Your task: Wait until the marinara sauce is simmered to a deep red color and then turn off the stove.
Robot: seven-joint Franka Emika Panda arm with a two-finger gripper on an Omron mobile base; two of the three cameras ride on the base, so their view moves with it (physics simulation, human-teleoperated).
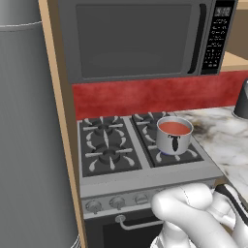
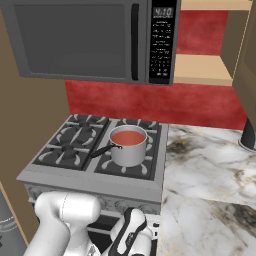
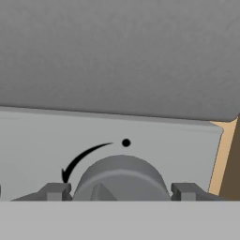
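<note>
Straddling a knob [image 3: 121,180] with the gripper [image 3: 121,191] open and gripping nothing, the arm should close squarely, then turn off the stove [image 1: 145,172] once the sauce [image 1: 174,128] is deep red.

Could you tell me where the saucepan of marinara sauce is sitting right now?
The saucepan sits on the stove's front right burner, beside the marble counter, below the microwave.

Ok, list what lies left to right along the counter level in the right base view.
stove → saucepan handle → marinara sauce → marble counter → dark object at the right edge
</note>
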